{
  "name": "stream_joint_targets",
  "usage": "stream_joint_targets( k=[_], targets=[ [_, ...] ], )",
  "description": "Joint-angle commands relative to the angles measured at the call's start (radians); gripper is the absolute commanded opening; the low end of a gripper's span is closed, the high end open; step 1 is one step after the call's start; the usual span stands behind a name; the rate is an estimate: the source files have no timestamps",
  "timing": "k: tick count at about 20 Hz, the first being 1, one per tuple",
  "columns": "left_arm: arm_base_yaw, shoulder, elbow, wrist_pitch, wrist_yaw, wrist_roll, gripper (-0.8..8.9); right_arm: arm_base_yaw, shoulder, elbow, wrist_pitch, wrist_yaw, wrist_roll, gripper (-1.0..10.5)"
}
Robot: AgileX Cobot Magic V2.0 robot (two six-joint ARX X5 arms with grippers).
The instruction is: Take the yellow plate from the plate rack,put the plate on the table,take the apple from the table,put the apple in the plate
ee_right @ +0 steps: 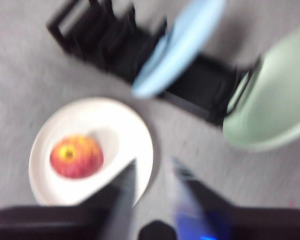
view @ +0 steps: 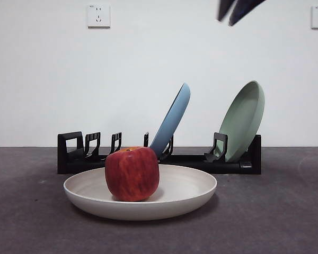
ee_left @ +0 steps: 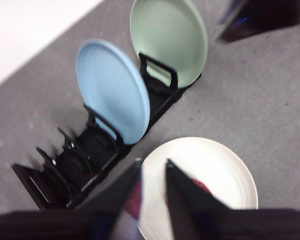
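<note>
The red apple (view: pixel 132 173) sits upright in the cream yellow plate (view: pixel 191 196), left of its middle. The plate lies flat on the grey table (view: pixel 286 211), just in front of the black plate rack (view: pixel 74 153). My left gripper (ee_left: pixel 152 166) hangs high over the plate (ee_left: pixel 215 170), open and empty, its jaws hiding most of the apple (ee_left: pixel 202 187). My right gripper (ee_right: pixel 153 169) is also raised and open, beside the plate (ee_right: pixel 125 135) and apple (ee_right: pixel 76 156). A pair of black jaw tips (view: pixel 236 10) shows at the front view's top edge; they are my right gripper's.
A blue plate (view: pixel 172 121) leans in the rack's middle slots and a pale green plate (view: pixel 244 121) stands at its right end. A white wall with sockets rises behind the table. The dark shape (ee_left: pixel 260 20) near the green plate is my right gripper.
</note>
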Motion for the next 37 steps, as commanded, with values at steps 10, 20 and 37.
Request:
stream_joint_targets(
  k=[10, 20, 37],
  targets=[
    [0.49, -0.032, -0.265, 0.116, 0.53, -0.075, -0.09, -0.097, -0.006, -0.037, -0.006, -0.261, -0.043, -0.2],
    [0.531, -0.533, -0.704, 0.366, 0.427, -0.236, -0.09, -0.093, -0.376, -0.56, 0.429, -0.102, 0.141, -0.2],
    [0.53, -0.709, -0.762, 0.266, 0.418, -0.324, -0.03, 0.063, -0.647, -0.997, 0.64, 0.07, 0.373, 0.0]
  ],
)
